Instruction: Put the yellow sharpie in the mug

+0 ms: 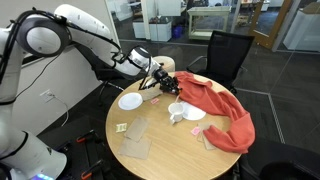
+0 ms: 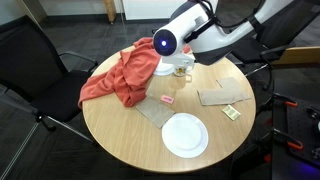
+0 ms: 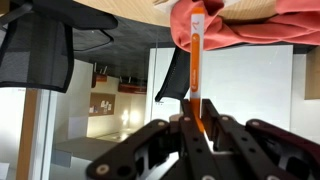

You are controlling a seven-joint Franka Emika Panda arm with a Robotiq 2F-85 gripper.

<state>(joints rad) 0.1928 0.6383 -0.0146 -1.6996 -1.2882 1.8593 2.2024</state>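
The thin yellow-orange sharpie pen is pinched between the two black jaws of the robot's gripper. The jaws are almost closed and squeeze one end of the pen. The rest of the pen sticks straight out past the jaw tips. In the wrist view its far end lines up with the crumpled red cloth, which lies past the jaw tips.

In an exterior view the gripper hangs over the round wooden table. The small white mug stands on the table below the jaws and a little off to one side, not touching them. The pen is not in the mug. A shallow white dish sits just beside the mug. A flat round white plate lies on the other side of the jaws. A black chair stands behind the table.
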